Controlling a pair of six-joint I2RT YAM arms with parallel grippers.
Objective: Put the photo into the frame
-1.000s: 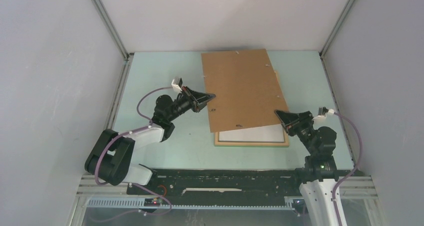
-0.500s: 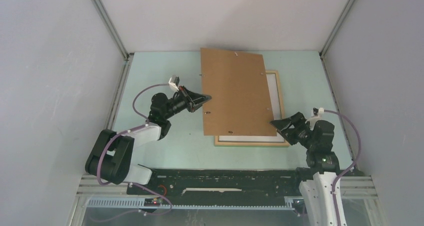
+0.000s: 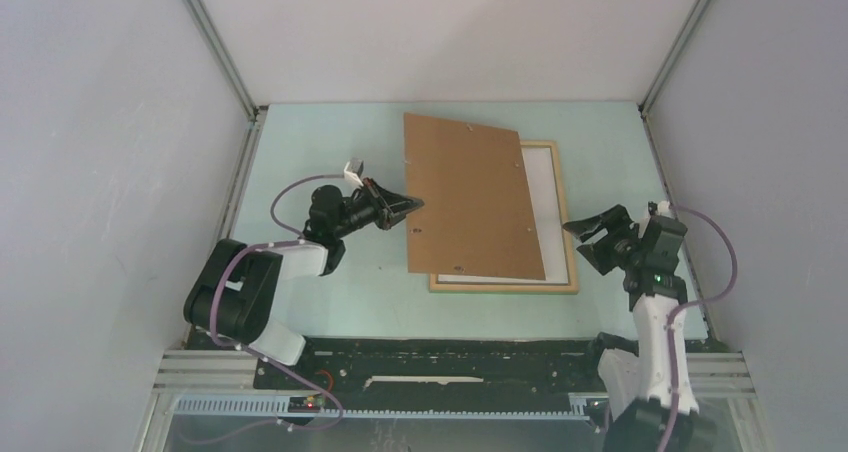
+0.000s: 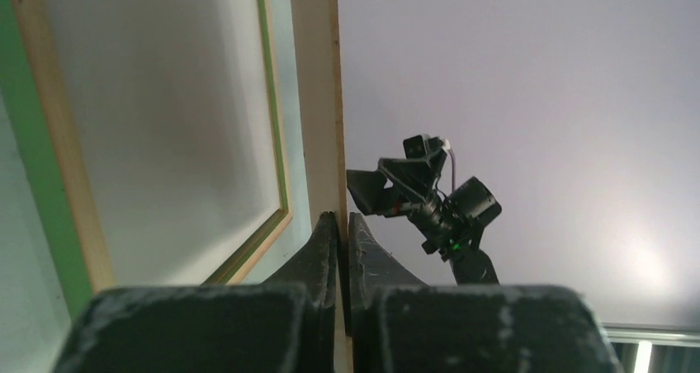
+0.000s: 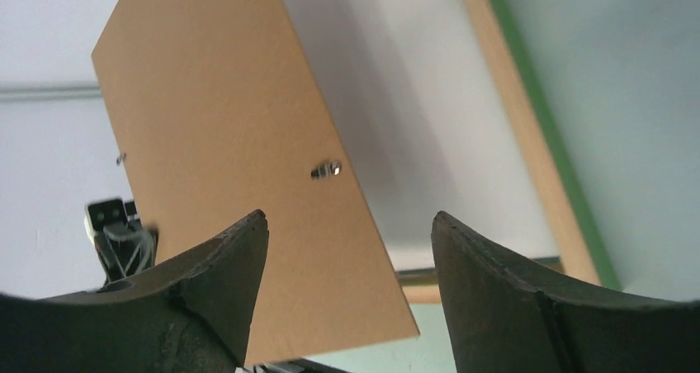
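**Holding the photo [image 3: 470, 197] over the frame [image 3: 505, 288], one-handed**

Left gripper [image 3: 414, 204] is pinched tight on the photo's nearest edge, brown back facing up. From the fingertips the board slopes away across the frame, which lies flat on the table [image 3: 330, 152] and is mostly covered. Right gripper [image 3: 587, 242] sits off the frame's far side, jaws spread wide, nothing in them, clear of the photo.
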